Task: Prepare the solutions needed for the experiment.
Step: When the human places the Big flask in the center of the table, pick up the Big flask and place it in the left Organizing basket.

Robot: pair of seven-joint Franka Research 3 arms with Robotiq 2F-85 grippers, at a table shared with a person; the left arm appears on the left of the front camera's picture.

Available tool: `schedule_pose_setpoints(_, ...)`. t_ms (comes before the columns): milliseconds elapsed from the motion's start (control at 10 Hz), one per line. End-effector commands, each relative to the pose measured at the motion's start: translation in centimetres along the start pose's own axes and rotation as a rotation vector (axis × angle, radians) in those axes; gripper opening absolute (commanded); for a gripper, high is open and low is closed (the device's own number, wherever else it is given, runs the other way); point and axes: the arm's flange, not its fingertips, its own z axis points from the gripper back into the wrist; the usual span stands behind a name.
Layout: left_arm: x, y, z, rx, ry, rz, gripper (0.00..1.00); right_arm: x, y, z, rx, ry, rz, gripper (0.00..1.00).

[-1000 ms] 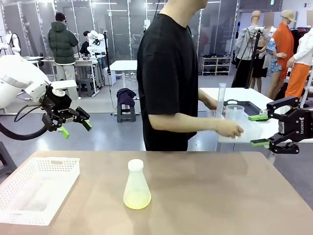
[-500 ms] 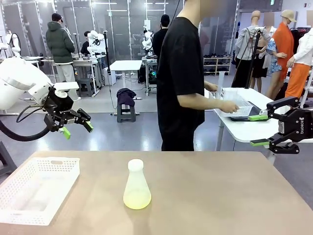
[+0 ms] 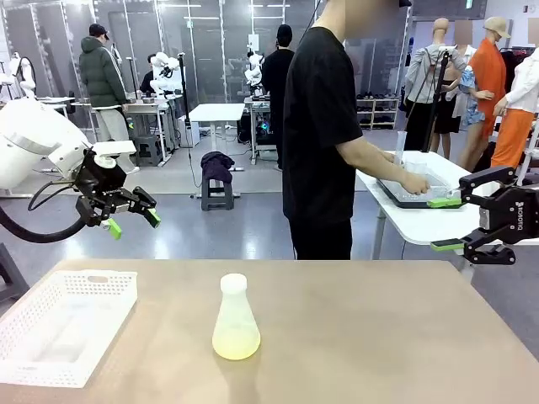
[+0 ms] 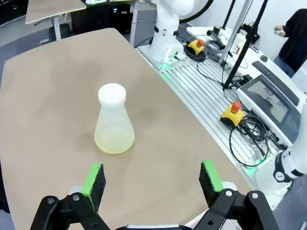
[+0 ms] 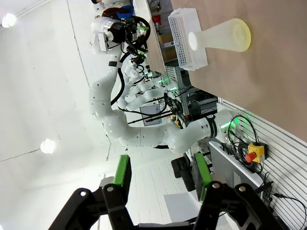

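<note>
Above the tabletop's left edge, the left gripper (image 3: 129,218) hangs in the air with its green-padded fingers (image 4: 94,178) spread wide and nothing between them. Its wrist view looks down past those fingers at a translucent conical flask (image 4: 113,120) standing upright on the brown tabletop (image 4: 57,91), well apart from the fingertips. At the right edge, the right gripper (image 3: 445,225) is held level off the tabletop's far right corner, its fingers (image 5: 123,173) partly apart and holding nothing, pointing toward the middle of the scene.

The flask (image 3: 236,318) stands near the tabletop's middle, closed by a white round cap (image 3: 233,284). The solutions (image 3: 236,344), a shallow layer of pale yellow-green liquid, lie in its bottom. A white perforated basket (image 3: 59,328) rests at the left side of the tabletop (image 3: 379,337), apart from the flask. In the right wrist view the flask (image 5: 220,37) and basket (image 5: 187,36) appear sideways, with the left arm beyond them.

Behind the tabletop, a person in a black shirt (image 3: 324,135) stands turned to a white side table (image 3: 413,220), one hand (image 3: 414,182) at a tray there.
</note>
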Motion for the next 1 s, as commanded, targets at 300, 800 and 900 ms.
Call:
schedule_pose_setpoints(300, 0.0, 6.8, -7.6, -0.077, 0.336, -0.352, 1.0, 0.0, 0.2, 0.2, -0.006, 0.005, -0.002, 0.66)
schedule_pose_setpoints(800, -1.3, 10.9, -14.7, -0.134, 0.254, -0.394, 1.0, 0.0, 0.2, 0.2, -0.006, 0.005, -0.002, 0.66)
schedule_pose_setpoints(900, -1.6, 11.7, -15.4, -0.127, 0.237, -0.391, 1.0, 0.0, 0.2, 0.2, -0.006, 0.005, -0.002, 0.66)
